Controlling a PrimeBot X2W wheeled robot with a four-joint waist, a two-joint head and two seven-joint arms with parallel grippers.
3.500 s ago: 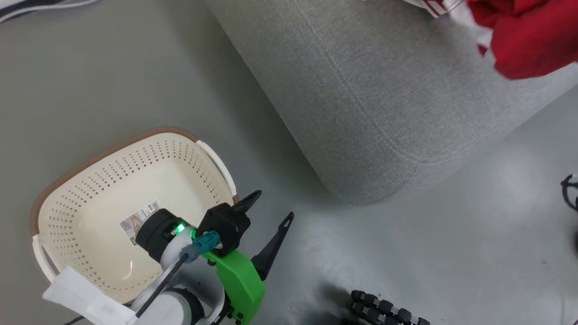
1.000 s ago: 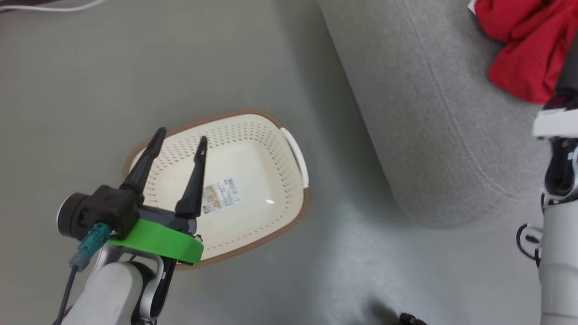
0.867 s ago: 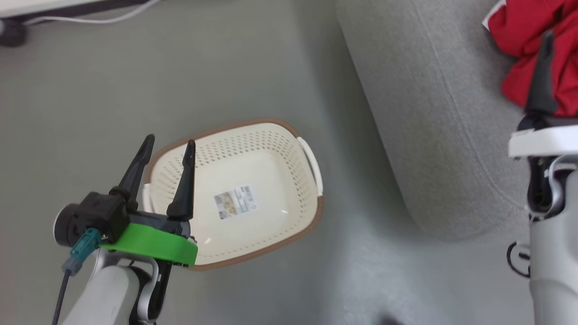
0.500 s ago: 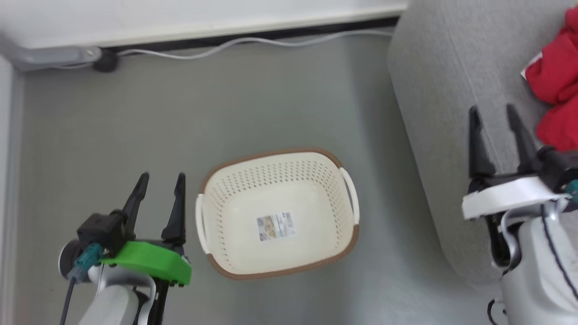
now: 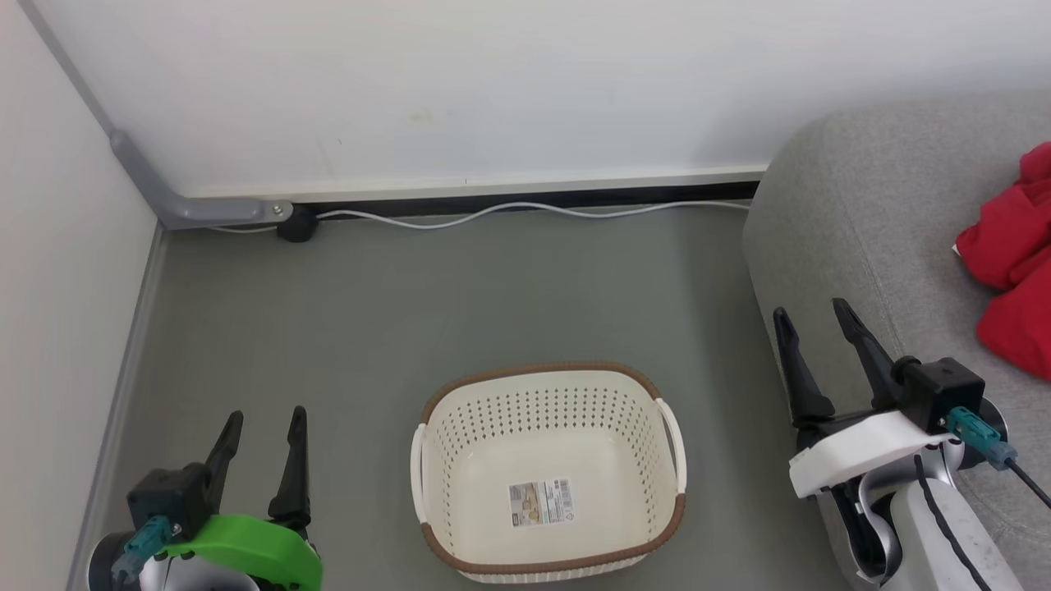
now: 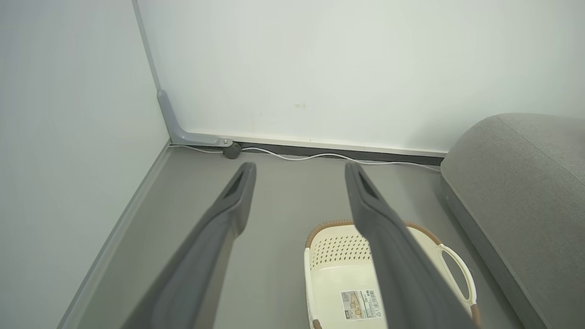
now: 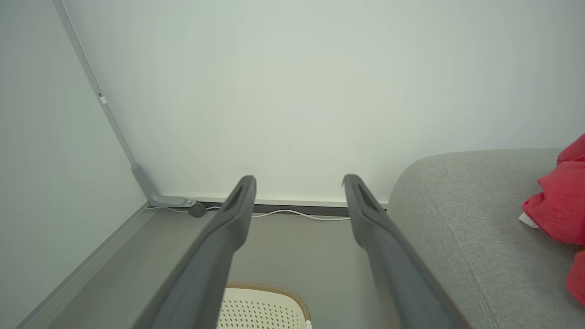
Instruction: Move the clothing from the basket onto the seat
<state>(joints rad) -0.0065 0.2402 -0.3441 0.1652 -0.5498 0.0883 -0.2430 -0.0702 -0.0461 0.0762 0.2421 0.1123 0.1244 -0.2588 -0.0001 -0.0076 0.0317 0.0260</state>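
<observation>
The basket stands on the floor at the lower middle of the head view, with only a paper label on its bottom; the left wrist view has the basket low down too. The red clothing lies bunched on the grey seat at the right edge, and the clothing rests on the seat in the right wrist view. My left gripper hangs open left of the basket with nothing in it. My right gripper stands open by the seat's near edge, holding nothing.
A white wall with a dark skirting strip runs along the back. A white cable lies at its foot, running on past a dark round foot. A grey conduit climbs the left corner. Bare grey-green floor lies between wall and basket.
The head camera has swung up and back, bringing the wall and corner into view. Both arms have drawn back to either side of the basket. The red clothing stays on the seat.
</observation>
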